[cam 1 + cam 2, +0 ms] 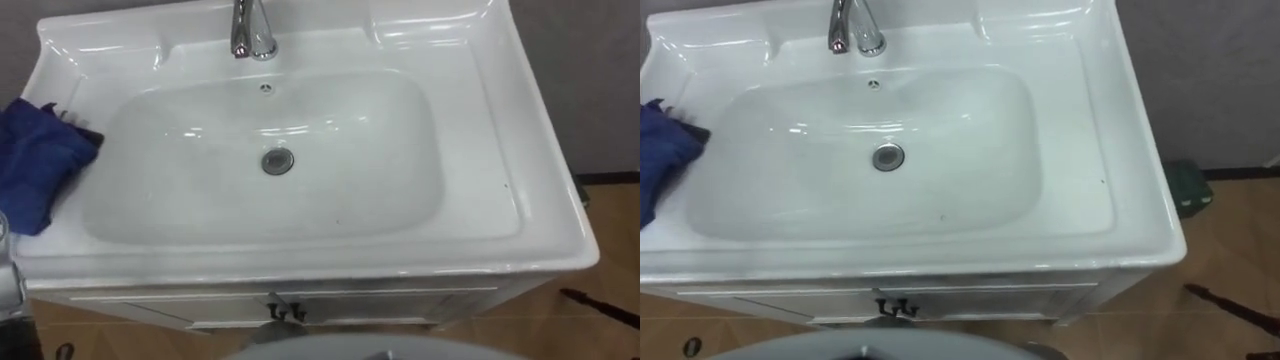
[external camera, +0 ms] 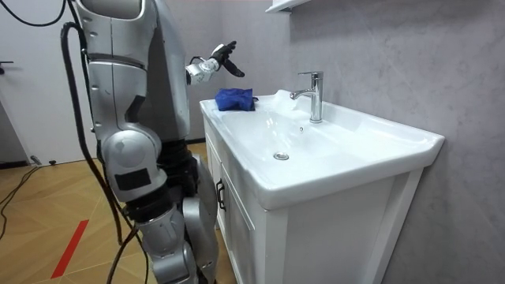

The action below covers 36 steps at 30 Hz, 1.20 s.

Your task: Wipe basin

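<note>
The white basin [image 1: 470,150] lies right below me, its bowl bare and glossy around a metal drain [image 1: 278,161]. A crumpled blue cloth [image 1: 40,170] rests on the basin's left rim, by the bowl's edge. In the room view I stand at the cabinet front, and my left hand [image 2: 223,58] hangs open in the air a little above the blue cloth [image 2: 235,99], not touching it.
A chrome tap [image 1: 252,30] rises at the back centre of the rim. White cabinet doors with dark handles [image 1: 285,312] sit under the basin. A grey wall runs behind it. A dark green object [image 1: 1188,188] lies on the wooden floor to the right.
</note>
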### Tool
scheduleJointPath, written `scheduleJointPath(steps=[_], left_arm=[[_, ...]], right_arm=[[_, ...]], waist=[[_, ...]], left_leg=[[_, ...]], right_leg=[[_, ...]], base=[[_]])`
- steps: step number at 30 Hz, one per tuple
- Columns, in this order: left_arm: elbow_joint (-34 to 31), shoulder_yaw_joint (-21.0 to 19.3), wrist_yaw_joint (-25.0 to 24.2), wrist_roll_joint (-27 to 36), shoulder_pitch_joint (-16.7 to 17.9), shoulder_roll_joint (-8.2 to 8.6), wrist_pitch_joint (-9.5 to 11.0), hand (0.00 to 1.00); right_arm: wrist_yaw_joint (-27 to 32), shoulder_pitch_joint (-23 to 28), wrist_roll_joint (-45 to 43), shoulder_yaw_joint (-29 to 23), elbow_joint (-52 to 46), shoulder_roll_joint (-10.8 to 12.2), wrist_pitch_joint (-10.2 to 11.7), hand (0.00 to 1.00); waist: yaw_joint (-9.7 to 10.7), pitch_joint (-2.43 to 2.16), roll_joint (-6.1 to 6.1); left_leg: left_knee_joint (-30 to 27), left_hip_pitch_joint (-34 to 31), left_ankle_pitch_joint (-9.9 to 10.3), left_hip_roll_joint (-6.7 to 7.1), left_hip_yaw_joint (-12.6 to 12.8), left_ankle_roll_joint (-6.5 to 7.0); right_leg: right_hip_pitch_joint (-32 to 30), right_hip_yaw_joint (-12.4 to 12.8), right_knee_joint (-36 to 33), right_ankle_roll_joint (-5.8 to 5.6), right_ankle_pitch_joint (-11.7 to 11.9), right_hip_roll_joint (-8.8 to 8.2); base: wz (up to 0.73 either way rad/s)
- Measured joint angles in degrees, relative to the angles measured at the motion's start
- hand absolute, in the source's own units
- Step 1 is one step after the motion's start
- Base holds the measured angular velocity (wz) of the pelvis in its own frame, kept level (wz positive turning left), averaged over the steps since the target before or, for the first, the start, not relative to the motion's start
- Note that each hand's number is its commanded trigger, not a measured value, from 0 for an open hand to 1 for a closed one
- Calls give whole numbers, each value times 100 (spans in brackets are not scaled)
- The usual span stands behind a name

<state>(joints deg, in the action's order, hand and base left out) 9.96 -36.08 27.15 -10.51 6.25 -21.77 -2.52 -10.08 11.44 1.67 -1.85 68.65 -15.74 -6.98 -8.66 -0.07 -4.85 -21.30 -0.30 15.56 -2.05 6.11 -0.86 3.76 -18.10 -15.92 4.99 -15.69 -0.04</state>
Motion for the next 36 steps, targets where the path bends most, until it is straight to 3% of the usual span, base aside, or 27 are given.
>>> scheduleJointPath(steps=[2, 6, 10, 16, 24, 27, 29, 31, 36], left_arm=[[330, -278, 200, 219, 58, 0, 3, 0], [981, -545, 490, 457, 621, 1, 40, 0], [1897, -704, 644, 776, 1079, 3, 49, 0], [3255, -708, 780, 1003, 1136, 3, 43, 0], [4104, -649, 882, 1023, 1338, 100, 38, 0], [4320, -224, 878, 948, 1413, 153, 30, 0], [4433, 126, 853, 828, 1537, 306, 10, 0], [4541, 435, 751, 823, 1574, 512, -7, 0], [4515, 1242, 278, 769, 1496, 749, -10, 0]], right_arm=[[13, 45, 16, -140, 11, -1, -6, 0], [2, 134, -34, -192, 1, -19, -16, 0], [-12, 146, -151, -245, -12, -4, -44, 0], [-74, 230, -148, -402, -236, -20, -67, 0], [-143, 151, -119, -402, -234, -19, -57, 0], [-141, 158, -29, -397, -186, -25, -57, 0], [-152, 114, 18, -393, -195, -41, -55, 0], [-197, 98, 55, -381, -189, -33, -47, 0], [-192, -26, 117, -275, -58, 3, -2, 0]], waist=[[-86, -20, 8], [-262, -69, 20], [-309, -69, 83], [-440, -67, 81], [-402, -40, 151], [-286, -40, 172], [-222, -42, 179], [-129, -35, 259], [35, -17, 451]], left_leg=[[48, 49, 0, 6, 0, 0], [193, 168, 0, 33, 5, -1], [191, 179, 0, 50, -49, 1], [150, 144, 8, 76, -166, 13], [198, 95, 17, 100, -208, 27], [175, 107, 11, 143, -293, 33], [211, 151, -6, 160, -292, 42], [276, 188, -33, 194, -311, 61], [143, 109, -34, 181, -330, 66]], right_leg=[[1, 22, 2, -1, 0, 3], [16, 83, -6, -17, -20, -5], [59, 75, 19, -29, -26, -8], [94, 51, 9, -65, -60, -10], [26, -59, -106, -54, -87, -68], [60, -149, -103, -66, -104, -104], [61, -146, -108, -74, -110, -123], [113, -198, -106, -97, -152, -170], [137, -283, -70, -116, -159, -188]], base=[[-5], [-6], [3], [9], [3], [15], [0], [8], [10]])
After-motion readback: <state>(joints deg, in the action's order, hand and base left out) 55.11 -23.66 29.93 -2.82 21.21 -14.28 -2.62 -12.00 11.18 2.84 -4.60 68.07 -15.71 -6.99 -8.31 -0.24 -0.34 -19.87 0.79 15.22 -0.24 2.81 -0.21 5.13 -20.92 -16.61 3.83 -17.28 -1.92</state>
